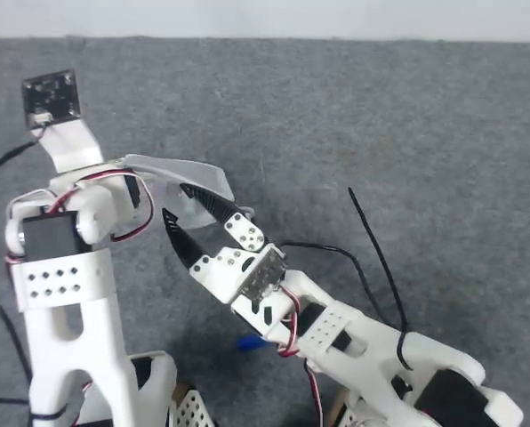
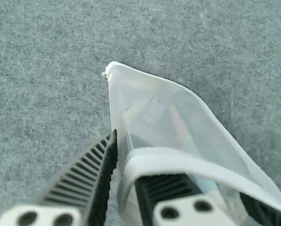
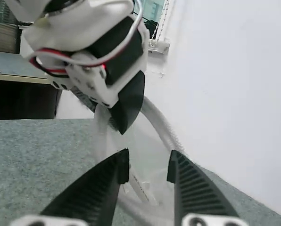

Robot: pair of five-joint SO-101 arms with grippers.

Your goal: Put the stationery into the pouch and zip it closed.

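Where the left gripper (image 2: 124, 174) clamps its white rim, the translucent pouch (image 2: 178, 117) is held over the grey table (image 1: 443, 133), mouth gaping. Blurred pinkish shape inside. Right gripper (image 3: 149, 157) close beside it, fingers apart.

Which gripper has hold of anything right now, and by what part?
Left gripper is shut on the pouch, pinching its wall just under the white rim band. Right gripper is open at the pouch, clamping nothing.

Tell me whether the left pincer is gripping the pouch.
Yes, the left pincer is shut on the pouch, whose rim is pinched between its jaws.
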